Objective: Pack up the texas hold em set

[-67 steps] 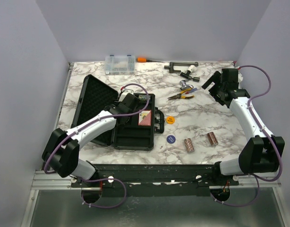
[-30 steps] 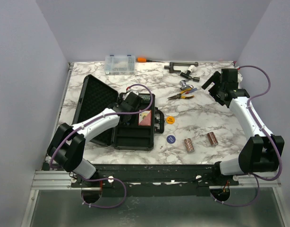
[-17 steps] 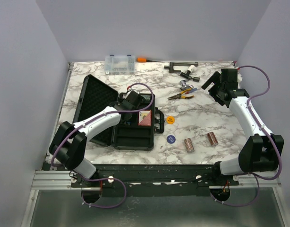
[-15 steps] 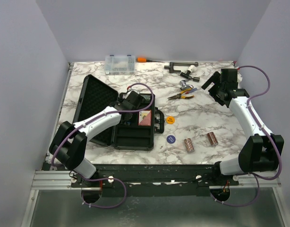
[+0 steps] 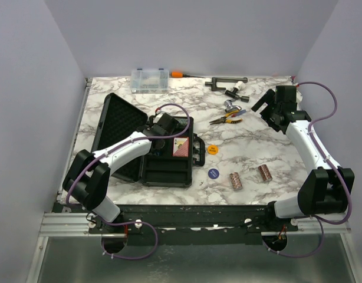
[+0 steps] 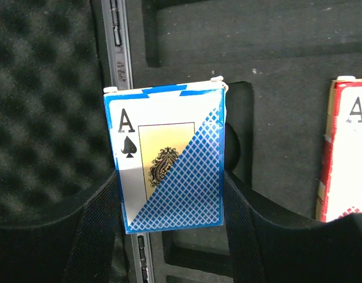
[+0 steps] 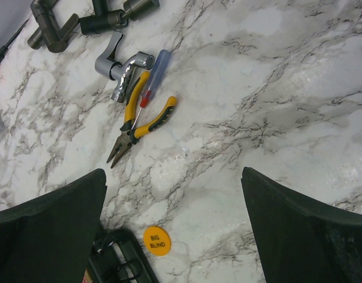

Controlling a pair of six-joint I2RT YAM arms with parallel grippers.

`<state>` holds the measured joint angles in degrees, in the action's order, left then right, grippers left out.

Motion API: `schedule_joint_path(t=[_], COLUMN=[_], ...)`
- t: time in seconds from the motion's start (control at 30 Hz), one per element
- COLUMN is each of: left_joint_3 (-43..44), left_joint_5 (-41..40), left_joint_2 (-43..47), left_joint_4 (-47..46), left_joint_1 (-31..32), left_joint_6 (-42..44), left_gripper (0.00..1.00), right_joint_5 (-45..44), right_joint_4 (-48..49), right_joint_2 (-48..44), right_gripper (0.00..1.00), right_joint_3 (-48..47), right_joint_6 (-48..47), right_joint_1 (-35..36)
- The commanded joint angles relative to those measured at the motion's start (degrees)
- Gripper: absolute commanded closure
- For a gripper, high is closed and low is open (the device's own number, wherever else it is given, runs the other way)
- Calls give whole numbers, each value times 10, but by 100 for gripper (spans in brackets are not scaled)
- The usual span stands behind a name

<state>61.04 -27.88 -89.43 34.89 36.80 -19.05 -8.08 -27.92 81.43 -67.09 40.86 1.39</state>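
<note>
Smooth counter [image 5: 269, 144], white with grey marble veining, under everything. Open on its left half, a hard black plastic case [image 5: 169, 171]: lid thrown back to the left and lined with bumpy egg-crate foam, base filled with flat foam cut into rectangular slots, handle on the right edge.

Left arm [image 5: 125, 150], white shells over black joints: stretched from the near-left base, bent at the elbow, wrist over the far part of the case base. Jaws partly closed, clamped on the two long sides of the blue card deck [image 6: 169, 159], a glossy rectangular box printed with an ace of spades and a blue lattice. Held over the hinge strip between lid and base, beside an empty slot.

Right arm [image 5: 308, 141]: raised along the right edge, wrist turned toward the far middle of the counter. Jaws spread fully, gripping nothing, bare marble beneath.

Red card deck [image 5: 181, 147] seated in a slot of the base, right of the blue one. Clear plastic organiser box [image 5: 150, 79] at the far edge. Yellow-handled pliers [image 7: 142, 127] touching a chrome fitting [image 7: 122, 68]. Right of the case on the near counter, two brownish ribbed cylinders: chip roll [image 5: 235, 180] and second chip roll [image 5: 264, 172]. Flat round orange disc [image 7: 157, 240] marked BIG BLIND just beside the handle; blue disc [image 5: 213, 173] nearer the front.
</note>
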Motion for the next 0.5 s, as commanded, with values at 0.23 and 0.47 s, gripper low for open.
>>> schedule_joint_path(t=[0.23, 0.47], left_joint_3=[11, 19], left_joint_5=[22, 52], left_joint_2=[8, 0], left_joint_4=[3, -4], left_joint_1=[-2, 7], left_joint_6=[-1, -5], left_gripper=[68, 68], right_joint_5=[-5, -5], right_joint_4=[6, 5], right_joint_2=[7, 9], right_gripper=[0, 0], right_joint_3=[8, 9], right_joint_6=[-10, -10], right_joint_1=[-1, -2])
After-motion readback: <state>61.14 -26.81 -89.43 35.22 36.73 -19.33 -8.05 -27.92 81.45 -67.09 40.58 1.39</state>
